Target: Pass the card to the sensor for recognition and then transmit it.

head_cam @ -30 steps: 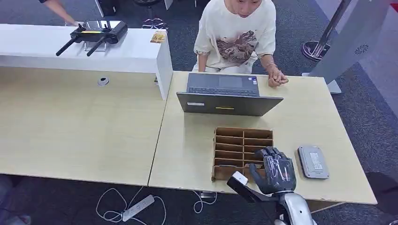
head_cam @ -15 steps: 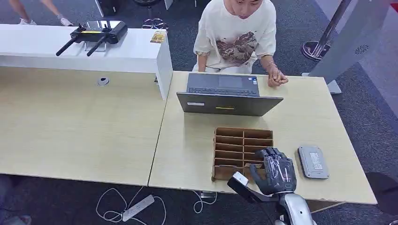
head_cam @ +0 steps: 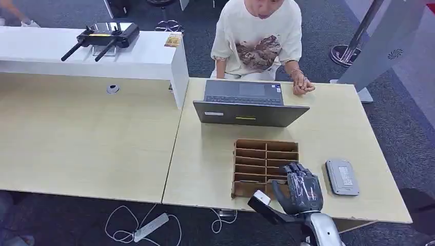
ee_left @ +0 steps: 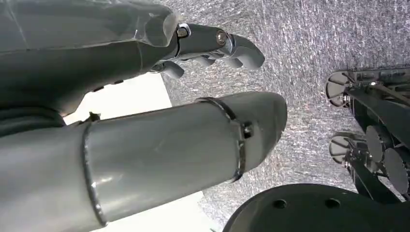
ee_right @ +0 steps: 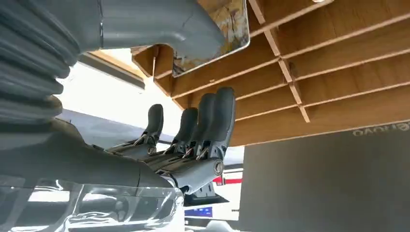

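A worn picture card (ee_right: 234,24) stands in a slot of the brown wooden divider rack (head_cam: 265,164) on the right-hand table. My right hand (head_cam: 301,188) hovers over the rack's near right corner. In the right wrist view its thick thumb (ee_right: 159,21) lies in front of the card and its dark fingers (ee_right: 205,121) stand bent, apart from the thumb, gripping nothing. The flat grey sensor (head_cam: 342,177) lies on the table just right of the rack. My left hand (ee_left: 212,43) hangs over carpet and holds nothing.
An open laptop (head_cam: 246,105) stands behind the rack, its dark back (ee_right: 329,183) facing me. A person sits beyond it, one hand (head_cam: 301,84) resting on the table (head_cam: 328,128). A white counter (head_cam: 77,54) with a black controller (head_cam: 102,35) stands far left. A power strip (head_cam: 151,227) lies on the floor.
My right hand has dipped very slightly over the rack. A person at the far left has walked almost out of the picture.
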{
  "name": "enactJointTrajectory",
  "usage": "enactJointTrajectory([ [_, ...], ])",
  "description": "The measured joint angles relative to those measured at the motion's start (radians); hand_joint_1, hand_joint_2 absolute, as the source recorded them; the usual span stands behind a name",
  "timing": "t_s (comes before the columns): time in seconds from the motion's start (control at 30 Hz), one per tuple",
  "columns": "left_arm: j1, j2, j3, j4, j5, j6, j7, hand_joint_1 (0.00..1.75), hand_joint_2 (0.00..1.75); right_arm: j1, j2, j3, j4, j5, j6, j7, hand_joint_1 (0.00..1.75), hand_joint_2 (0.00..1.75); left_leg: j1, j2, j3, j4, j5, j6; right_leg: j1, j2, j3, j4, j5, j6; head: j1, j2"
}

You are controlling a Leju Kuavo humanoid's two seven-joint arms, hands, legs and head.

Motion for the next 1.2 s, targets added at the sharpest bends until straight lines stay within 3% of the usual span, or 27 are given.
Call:
enactJointTrajectory([
  [0.1, 0.0, 0.0, -0.001, 0.0, 0.0, -0.002, 0.0, 0.0, 0.0, 0.001, -0.004, 0.0, 0.003, -0.001, 0.0, -0.002, 0.96, 1.75, 0.0, 0.0, 0.0, 0.0, 0.0, 0.0, 0.0, 0.0, 0.0, 0.0, 0.0, 0.0, 0.0, 0.0],
  [0.63, 0.001, 0.003, -0.002, 0.0, 0.009, -0.004, 0.0, 0.0, 0.0, 0.008, -0.02, 0.002, 0.018, -0.016, -0.002, -0.011, 0.93, 1.75, 0.0, 0.0, 0.0, 0.0, 0.0, 0.0, 0.0, 0.0, 0.0, 0.0, 0.0, 0.0, 0.0, 0.0],
  [1.2, 0.001, 0.004, -0.003, 0.0, 0.017, -0.005, -0.004, 0.0, 0.0, -0.008, -0.034, 0.02, 0.037, -0.008, -0.012, -0.004, 1.17, 1.75, 0.0, 0.0, 0.0, 0.0, 0.0, 0.0, 0.0, 0.0, 0.0, 0.0, 0.0, 0.0, 0.0, 0.0],
])
